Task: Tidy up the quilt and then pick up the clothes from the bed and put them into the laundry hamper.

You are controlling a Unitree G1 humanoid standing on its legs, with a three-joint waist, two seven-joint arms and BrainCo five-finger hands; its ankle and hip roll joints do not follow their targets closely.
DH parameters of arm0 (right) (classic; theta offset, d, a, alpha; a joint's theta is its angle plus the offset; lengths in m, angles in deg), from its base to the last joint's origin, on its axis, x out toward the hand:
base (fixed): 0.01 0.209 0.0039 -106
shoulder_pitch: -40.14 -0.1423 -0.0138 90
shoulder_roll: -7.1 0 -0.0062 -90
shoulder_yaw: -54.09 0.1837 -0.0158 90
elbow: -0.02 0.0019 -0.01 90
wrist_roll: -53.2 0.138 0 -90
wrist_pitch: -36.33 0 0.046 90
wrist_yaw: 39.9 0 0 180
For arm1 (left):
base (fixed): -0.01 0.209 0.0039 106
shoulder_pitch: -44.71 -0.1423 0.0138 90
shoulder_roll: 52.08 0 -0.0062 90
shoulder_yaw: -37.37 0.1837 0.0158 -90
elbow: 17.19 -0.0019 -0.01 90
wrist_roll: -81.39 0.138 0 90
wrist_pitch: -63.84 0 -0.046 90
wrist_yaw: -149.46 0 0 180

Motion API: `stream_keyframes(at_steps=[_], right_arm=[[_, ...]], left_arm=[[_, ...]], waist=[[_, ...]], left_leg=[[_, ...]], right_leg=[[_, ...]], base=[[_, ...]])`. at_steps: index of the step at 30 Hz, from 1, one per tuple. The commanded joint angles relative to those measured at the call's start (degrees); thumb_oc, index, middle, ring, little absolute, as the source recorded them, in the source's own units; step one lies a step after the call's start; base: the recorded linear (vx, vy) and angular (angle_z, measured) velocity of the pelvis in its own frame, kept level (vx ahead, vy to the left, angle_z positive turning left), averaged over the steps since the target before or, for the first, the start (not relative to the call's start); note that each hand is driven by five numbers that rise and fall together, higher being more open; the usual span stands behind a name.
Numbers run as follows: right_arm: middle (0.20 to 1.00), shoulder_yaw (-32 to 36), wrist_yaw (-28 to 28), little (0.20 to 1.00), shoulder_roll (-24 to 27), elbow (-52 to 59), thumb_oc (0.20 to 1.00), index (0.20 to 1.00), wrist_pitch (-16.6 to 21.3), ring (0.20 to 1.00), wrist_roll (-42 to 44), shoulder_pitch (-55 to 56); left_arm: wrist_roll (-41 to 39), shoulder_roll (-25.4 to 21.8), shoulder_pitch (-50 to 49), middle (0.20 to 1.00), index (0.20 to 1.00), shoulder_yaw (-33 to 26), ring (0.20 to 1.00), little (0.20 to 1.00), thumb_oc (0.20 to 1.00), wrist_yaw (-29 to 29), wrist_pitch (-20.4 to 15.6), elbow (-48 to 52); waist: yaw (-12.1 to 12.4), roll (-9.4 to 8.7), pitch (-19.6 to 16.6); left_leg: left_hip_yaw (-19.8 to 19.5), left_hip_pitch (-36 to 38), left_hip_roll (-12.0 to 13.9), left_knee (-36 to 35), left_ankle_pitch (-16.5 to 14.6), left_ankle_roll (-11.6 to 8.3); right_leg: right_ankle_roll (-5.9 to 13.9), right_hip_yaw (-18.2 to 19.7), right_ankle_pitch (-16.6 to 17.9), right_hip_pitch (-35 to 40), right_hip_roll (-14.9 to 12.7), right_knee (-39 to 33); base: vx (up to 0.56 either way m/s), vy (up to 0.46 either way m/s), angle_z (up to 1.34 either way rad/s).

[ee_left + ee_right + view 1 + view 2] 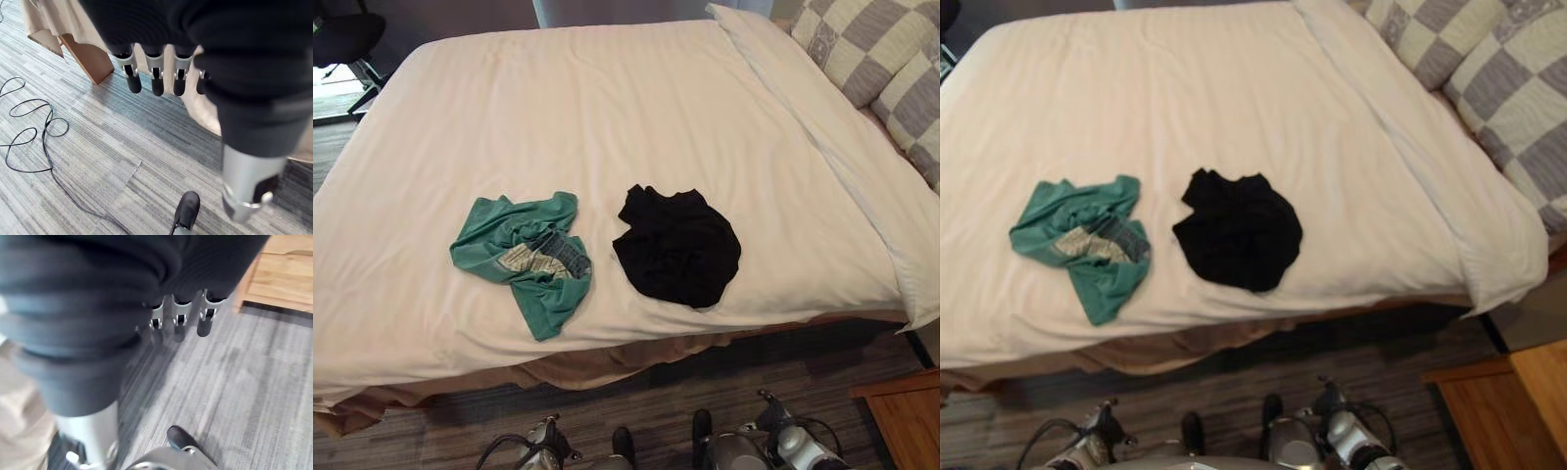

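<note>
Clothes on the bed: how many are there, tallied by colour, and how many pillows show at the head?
Green garment: 1
Black garment: 1
Checked pillows: 2
Total: 4 things, both garments lying apart on the white quilt near the bed's near edge.

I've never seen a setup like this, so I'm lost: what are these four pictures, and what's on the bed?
A two-legged robot stands at the bedside. Two pictures come from cameras on its head, looking down; two from its wrists. On the white quilt lie a crumpled green shirt and, apart from it on its right, a black garment. Checked pillows sit at the far right. The left hand and right hand hang over the carpet with straight fingers, holding nothing.
</note>
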Motion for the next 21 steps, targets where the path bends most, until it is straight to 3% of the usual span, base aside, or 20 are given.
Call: stream_keyframes(at_steps=[1, 2, 5, 6, 7, 9, 12, 16, 17, 18, 20, 21], right_arm=[[1.000, -1.1, 0.8, 1.000, 2.6, -2.6, 1.000, 1.000, -1.5, 1.000, 2.2, -0.6], [1.000, -0.5, 1.1, 1.000, 3.2, -3.1, 1.000, 1.000, -1.7, 1.000, 2.2, -0.5], [1.000, 0.6, 1.3, 1.000, 3.7, -3.9, 1.000, 1.000, -1.9, 1.000, 2.9, -0.4], [1.000, 1.7, 1.6, 1.000, 5.2, -5.4, 1.000, 1.000, -3.3, 1.000, 1.3, 0.7], [1.000, 1.7, 1.6, 1.000, 5.3, -5.3, 1.000, 1.000, -3.3, 1.000, 1.3, 0.8], [1.000, 4.9, 2.1, 1.000, 5.2, -2.9, 1.000, 1.000, -1.3, 1.000, 4.7, 1.5], [1.000, 8.2, 2.3, 1.000, 6.5, -0.8, 1.000, 1.000, -0.8, 1.000, 7.2, 2.9], [1.000, 9.3, 3.3, 1.000, 9.3, 2.5, 1.000, 1.000, -0.8, 1.000, 4.6, 3.8], [1.000, 11.5, 5.4, 1.000, 12.1, 6.4, 1.000, 1.000, -1.0, 1.000, 2.5, 4.5], [1.000, 11.5, 5.4, 1.000, 12.1, 6.5, 1.000, 1.000, -1.0, 1.000, 2.5, 4.5], [1.000, 16.0, 8.1, 1.000, 15.3, 15.5, 1.000, 1.000, -1.4, 1.000, 1.1, 6.2], [1.000, 16.0, 8.1, 1.000, 15.3, 15.6, 1.000, 1.000, -1.5, 1.000, 1.0, 6.2]], left_arm=[[-2.6, -0.7, 3.0, 1.000, 1.000, -2.1, 1.000, 1.000, 1.000, -1.2, -0.7, 0.7], [-3.7, -0.8, 3.2, 1.000, 1.000, -2.7, 1.000, 1.000, 1.000, -1.9, -0.5, 0.9], [-6.1, -1.0, 3.3, 1.000, 1.000, -4.3, 1.000, 1.000, 1.000, -2.8, -0.4, 1.1], [-5.3, -1.3, 1.7, 1.000, 1.000, -7.0, 1.000, 1.000, 1.000, -4.7, 1.9, -0.6], [-5.3, -1.3, 1.7, 1.000, 1.000, -7.0, 1.000, 1.000, 1.000, -4.7, 1.9, -0.6], [-8.9, -3.3, 0.5, 1.000, 1.000, -9.9, 1.000, 1.000, 1.000, -5.0, -0.2, -0.2], [-10.2, -6.4, -0.6, 1.000, 1.000, -13.4, 1.000, 1.000, 1.000, -5.1, -0.1, -0.6], [-14.3, -10.0, -2.0, 1.000, 1.000, -19.0, 1.000, 1.000, 1.000, -6.4, -0.7, 0.6], [-21.4, -11.3, -3.2, 1.000, 1.000, -24.9, 1.000, 1.000, 1.000, -7.9, -1.8, 0.7], [-21.4, -11.3, -3.2, 1.000, 1.000, -24.9, 1.000, 1.000, 1.000, -7.9, -1.8, 0.8], [-35.1, -10.7, -5.2, 1.000, 1.000, -33.9, 1.000, 1.000, 1.000, -10.0, -5.6, 3.5], [-35.1, -10.6, -5.2, 1.000, 1.000, -33.9, 1.000, 1.000, 1.000, -10.0, -5.6, 3.5]], waist=[[0.4, -3.96, 2.8], [0.9, -4.15, 3.6], [0.6, -4.15, 3.0], [0.7, -2.59, 2.0], [0.8, -2.61, 2.1], [0.2, -1.39, -0.6], [-0.4, -1.26, -2.5], [0.0, -1.74, -2.5], [0.3, -2.14, -2.2], [0.2, -2.15, -2.3], [0.7, -2.83, -2.2], [0.7, -2.83, -2.3]], left_leg=[[-1.4, -7.8, -2.0, 23.4, -6.3, -3.52], [-2.9, -10.6, -2.2, 28.1, -5.0, -4.65], [-1.0, -11.1, -0.1, 23.1, -5.4, -4.10], [1.8, -7.5, 2.4, 11.2, -3.8, -3.67], [1.9, -7.2, 2.4, 10.9, -3.7, -3.67], [2.8, -0.5, 2.7, 0.1, -1.3, -3.78], [3.7, 1.6, 2.4, -1.3, -1.2, -4.20], [3.2, 2.1, 2.2, -1.3, -1.3, -4.24], [3.5, 2.5, 2.1, -1.3, -1.7, -4.19], [3.5, 2.3, 2.1, -1.3, -1.6, -4.17], [3.6, 2.7, 1.8, -1.3, -2.2, -3.99], [3.6, 2.6, 1.7, -1.3, -2.1, -3.97]], right_leg=[[2.36, 0.4, 2.0, 4.5, -3.1, -11.7], [1.92, 0.0, 1.5, 5.6, -3.5, -12.0], [2.36, -1.2, 0.8, 6.7, -4.5, -12.3], [3.31, -2.0, 0.2, 7.4, -4.5, -12.9], [3.32, -2.0, 0.2, 7.5, -4.6, -12.9], [3.83, -2.6, 0.0, 7.2, -4.8, -11.5], [4.40, -3.6, 0.9, 8.2, -5.6, -11.4], [4.99, -4.2, 1.6, 9.1, -6.3, -11.9], [5.49, -4.4, 2.0, 9.4, -6.8, -12.0], [5.47, -4.4, 2.1, 9.3, -6.8, -12.0], [6.19, -4.4, 2.4, 9.6, -7.5, -12.1], [6.16, -4.4, 2.6, 9.4, -7.5, -12.2]], base=[[0.01, -0.069, -0.12], [0.01, -0.040, -0.07], [0.09, 0.071, 0.15], [0.11, 0.107, 0.28], [0.15, 0.175, 0.18], [0.14, 0.150, 0.12], [0.12, 0.081, 0.18], [0.04, 0.057, 0.22], [0.01, 0.049, 0.02], [0.04, 0.080, 0.10], [0.03, 0.043, 0.08], [0.04, 0.029, -0.01]])
